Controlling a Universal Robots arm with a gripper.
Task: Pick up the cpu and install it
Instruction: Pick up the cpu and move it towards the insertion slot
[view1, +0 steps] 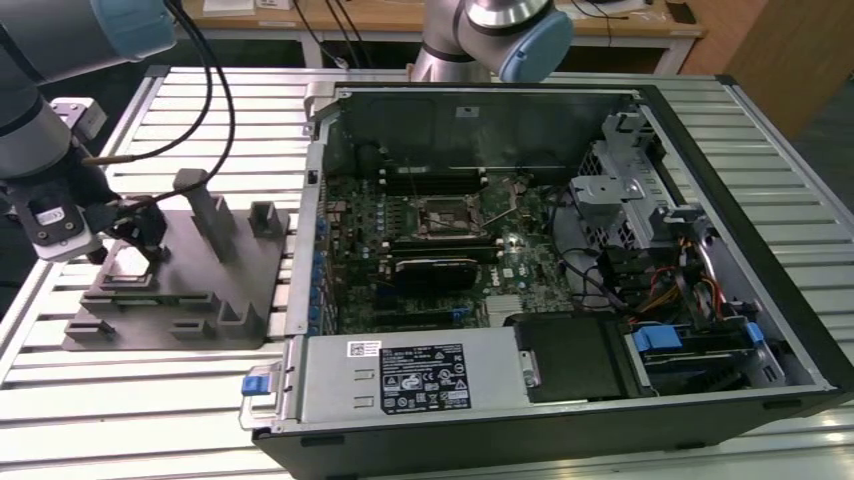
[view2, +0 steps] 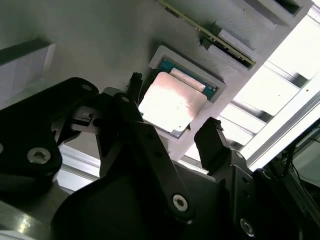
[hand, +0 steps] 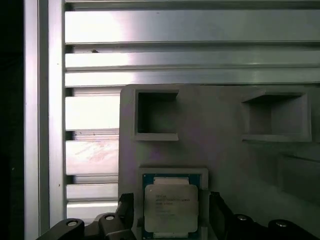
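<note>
cpu (hand: 170, 207), flat silvery square, recessed in matte grey block (hand: 215, 125), black tool (view2: 173, 102) spread wide astride it

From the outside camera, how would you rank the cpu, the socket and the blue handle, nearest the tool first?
1. cpu, in the grey block, right at the tool.
2. socket, on the motherboard.
3. blue handle, at the exterior view's right.
</note>
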